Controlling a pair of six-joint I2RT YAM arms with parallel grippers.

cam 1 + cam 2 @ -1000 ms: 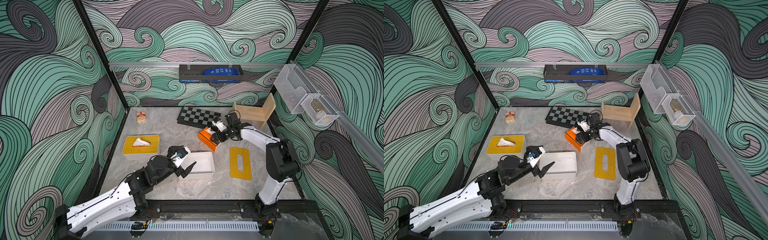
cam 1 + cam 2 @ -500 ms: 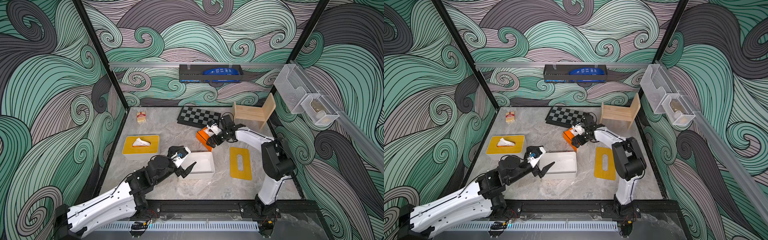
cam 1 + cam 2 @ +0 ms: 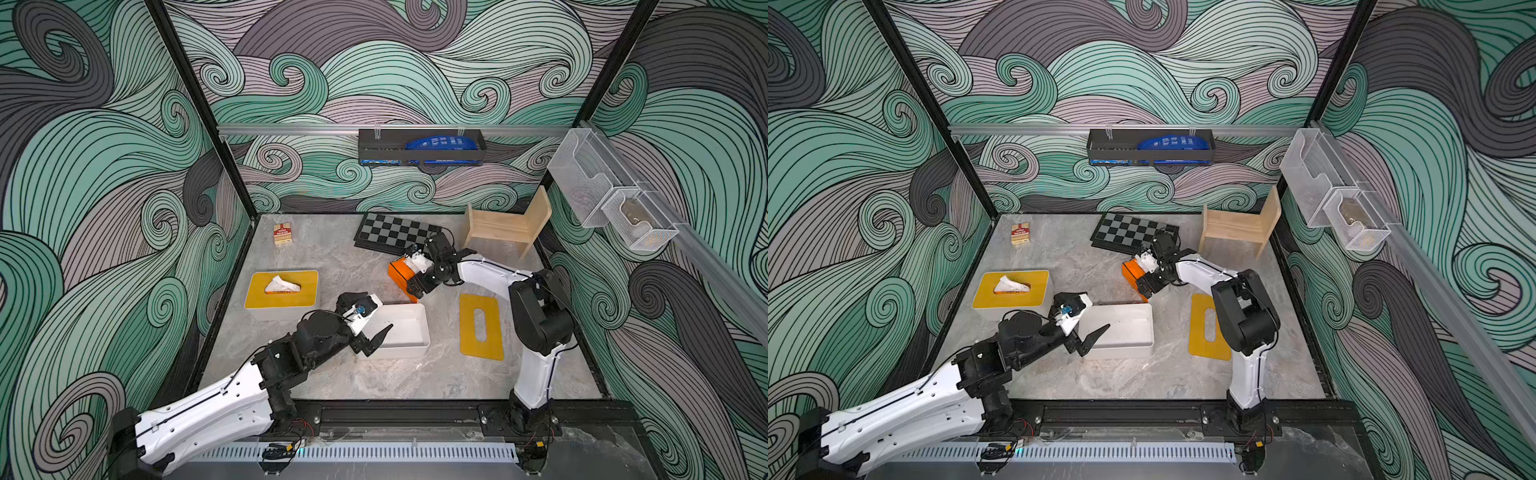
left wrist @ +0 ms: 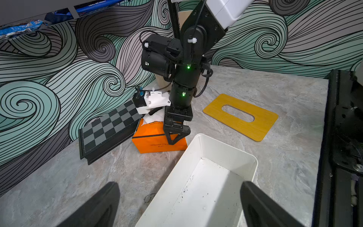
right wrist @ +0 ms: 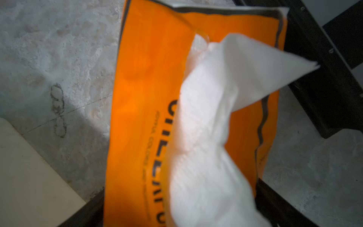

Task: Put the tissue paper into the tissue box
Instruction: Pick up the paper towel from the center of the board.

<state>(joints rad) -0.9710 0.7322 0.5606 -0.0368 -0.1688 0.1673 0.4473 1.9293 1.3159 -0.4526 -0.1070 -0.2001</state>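
Both top views: high, front, down on whole counter [image 3: 332,257] — left wrist low across it, right wrist tight over tissue pack [image 5: 147,98].

White boxes [image 3: 409,328] [image 3: 274,314]: two; yellow lids [image 3: 257,291] [image 3: 494,332]: two; orange tissue pack [image 3: 399,272], chessboard [image 3: 395,235], chair [image 3: 505,226], card pack [image 3: 282,233]: one each

Chessboard [image 3: 390,232] and white bin [image 3: 405,351] flank the orange pack [image 3: 398,274]; near tabletop [image 3: 374,382] lies free.

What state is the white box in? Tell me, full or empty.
Empty. In the left wrist view the white box has a bare floor with dark specks only; the yellow lid lies apart.
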